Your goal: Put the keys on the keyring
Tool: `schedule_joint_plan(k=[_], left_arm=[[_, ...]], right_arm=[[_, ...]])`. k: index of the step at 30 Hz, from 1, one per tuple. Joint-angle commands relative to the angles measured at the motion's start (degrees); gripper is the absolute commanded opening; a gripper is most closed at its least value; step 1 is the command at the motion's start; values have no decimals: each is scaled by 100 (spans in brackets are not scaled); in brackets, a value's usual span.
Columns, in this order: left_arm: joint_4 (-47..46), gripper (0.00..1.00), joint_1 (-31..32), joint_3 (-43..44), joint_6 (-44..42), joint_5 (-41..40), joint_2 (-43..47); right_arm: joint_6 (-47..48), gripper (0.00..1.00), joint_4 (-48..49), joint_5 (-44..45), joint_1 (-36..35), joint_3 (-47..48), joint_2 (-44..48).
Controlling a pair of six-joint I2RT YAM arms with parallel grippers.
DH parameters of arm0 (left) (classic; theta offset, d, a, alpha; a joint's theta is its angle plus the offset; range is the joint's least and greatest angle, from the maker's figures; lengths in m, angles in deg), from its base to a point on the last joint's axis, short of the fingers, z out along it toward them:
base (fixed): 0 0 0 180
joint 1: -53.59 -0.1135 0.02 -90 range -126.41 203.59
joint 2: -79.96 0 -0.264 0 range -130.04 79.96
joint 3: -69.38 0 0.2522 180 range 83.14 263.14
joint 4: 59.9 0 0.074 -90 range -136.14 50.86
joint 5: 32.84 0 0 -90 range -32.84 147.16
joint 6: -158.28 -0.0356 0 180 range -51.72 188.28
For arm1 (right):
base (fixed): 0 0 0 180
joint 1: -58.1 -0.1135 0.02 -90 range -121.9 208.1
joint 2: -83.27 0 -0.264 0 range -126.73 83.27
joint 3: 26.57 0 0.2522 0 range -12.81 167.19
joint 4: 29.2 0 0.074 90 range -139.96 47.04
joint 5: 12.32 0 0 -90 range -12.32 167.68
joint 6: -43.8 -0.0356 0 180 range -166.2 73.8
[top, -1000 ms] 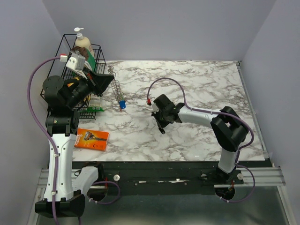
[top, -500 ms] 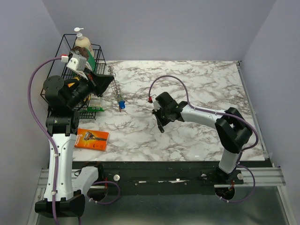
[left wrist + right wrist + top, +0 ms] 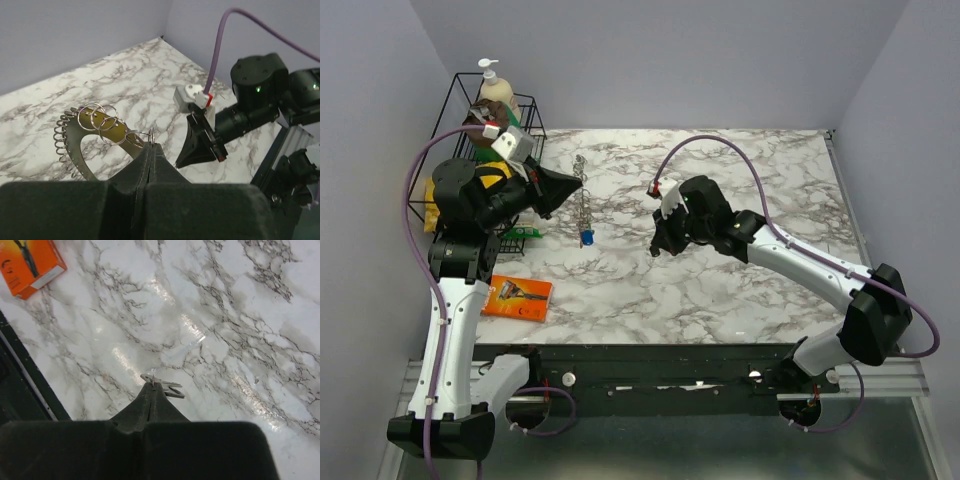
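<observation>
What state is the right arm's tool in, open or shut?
Shut. The right tool has both fingers pressed together, pinching a small silver key.

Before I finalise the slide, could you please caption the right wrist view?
Right pincer shut on a key over the marble table; orange box top-left.

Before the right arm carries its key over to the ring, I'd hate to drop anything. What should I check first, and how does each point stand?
1. Left jaws shut on the large thin silvery wire keyring: ok.
2. Right jaws shut on the small silver key: ok.
3. Key's hole clear of the jaws: cannot tell.
4. Ring's open end exposed toward the right arm: cannot tell.
5. White marbled table bare between the two arms: ok.
6. Flat orange package lying off the path: ok.
</observation>
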Motion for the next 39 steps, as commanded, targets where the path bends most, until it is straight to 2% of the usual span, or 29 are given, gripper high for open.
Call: schedule_joint_plan(k=[1,11,19,28,39], left_arm=[[331,0,489,18,-836,356,54],[1079,0,1569,-79,-1803,356,-122],[1018,0,2203,-360,-2121,-549,45],[692,0,2765,-606,-2376,-1234,212],[420,0,3152,-870,-2745,-1806,449]], right_arm=[[266,1,-11,-478,55,113,447],[592,1,-161,-988,142,342,1440],[724,1,-266,-1883,204,597,1889],[592,1,-416,-2859,195,1001,1634],[460,1,-468,-3177,195,1318,1212]])
